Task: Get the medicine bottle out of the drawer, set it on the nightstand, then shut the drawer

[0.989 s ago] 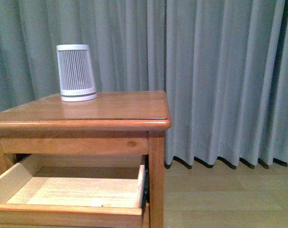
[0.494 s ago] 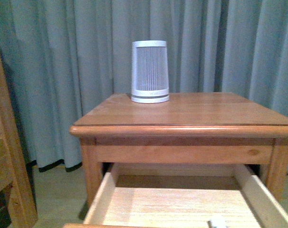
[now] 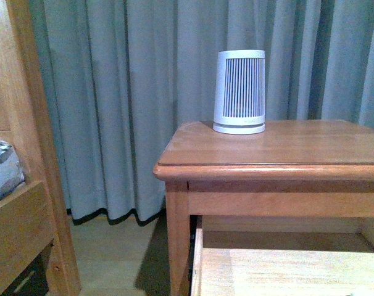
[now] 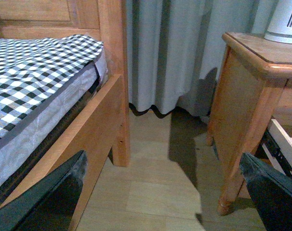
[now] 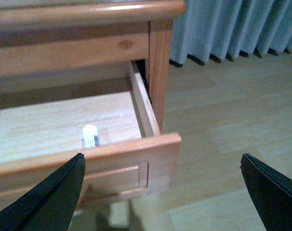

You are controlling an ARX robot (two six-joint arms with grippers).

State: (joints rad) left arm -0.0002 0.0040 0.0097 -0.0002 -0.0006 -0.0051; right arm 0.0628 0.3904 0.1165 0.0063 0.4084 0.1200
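Note:
The small white medicine bottle (image 5: 89,135) stands upright inside the open drawer (image 5: 136,151), close behind the drawer's front panel. My right gripper (image 5: 163,197) is open, out in front of that panel near its corner, apart from the bottle and holding nothing. The honey-wood nightstand (image 3: 267,148) fills the right of the front view, with the drawer (image 3: 286,265) pulled out below its top. No arm shows in the front view. My left gripper (image 4: 167,192) is open over bare floor, between the bed frame and the nightstand (image 4: 242,96).
A large white ribbed device (image 3: 239,91) stands on the nightstand top near the back. A wooden bed frame (image 4: 107,86) with a checked mattress (image 4: 35,77) is on the left. Grey curtains (image 3: 125,105) hang behind. Wooden floor (image 5: 232,125) lies beside the nightstand.
The front view has swung left: the nightstand and ribbed device have shifted right in the picture, and the bed frame has come further into view on the left.

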